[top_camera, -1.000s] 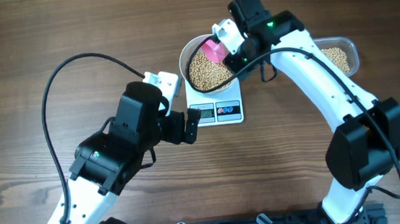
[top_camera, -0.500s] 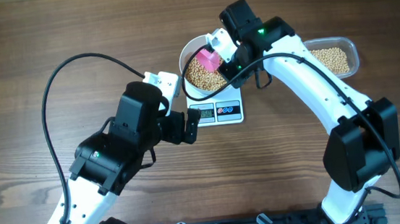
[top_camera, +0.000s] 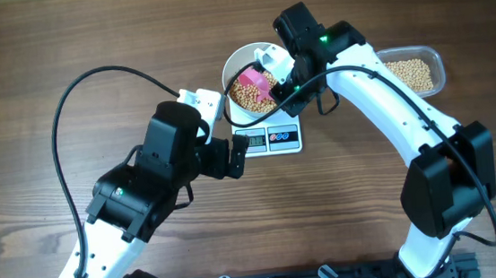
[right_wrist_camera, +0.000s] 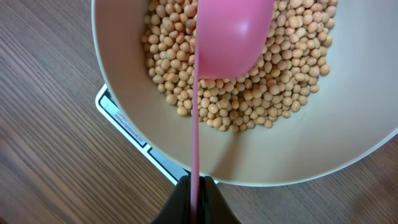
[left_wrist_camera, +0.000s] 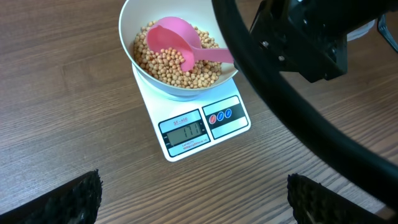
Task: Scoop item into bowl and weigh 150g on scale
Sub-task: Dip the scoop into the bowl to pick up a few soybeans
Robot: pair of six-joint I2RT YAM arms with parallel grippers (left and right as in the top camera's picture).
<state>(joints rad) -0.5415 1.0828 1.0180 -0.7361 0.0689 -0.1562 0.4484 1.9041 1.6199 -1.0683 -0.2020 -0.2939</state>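
Fingers of L gripper are spread fully apart, nothing held, near-left of scale. Bowl sits on scale w/ beans inside. Pink scoop has its head resting on beans. R gripper is clamped shut on scoop handle. Clear tub stands far right.

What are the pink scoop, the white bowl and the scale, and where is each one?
pink scoop (left_wrist_camera: 166, 42): left wrist view, on its rounded head.
white bowl (left_wrist_camera: 132, 15): left wrist view, on its bare inner wall.
scale (left_wrist_camera: 186, 130): left wrist view, on its display.
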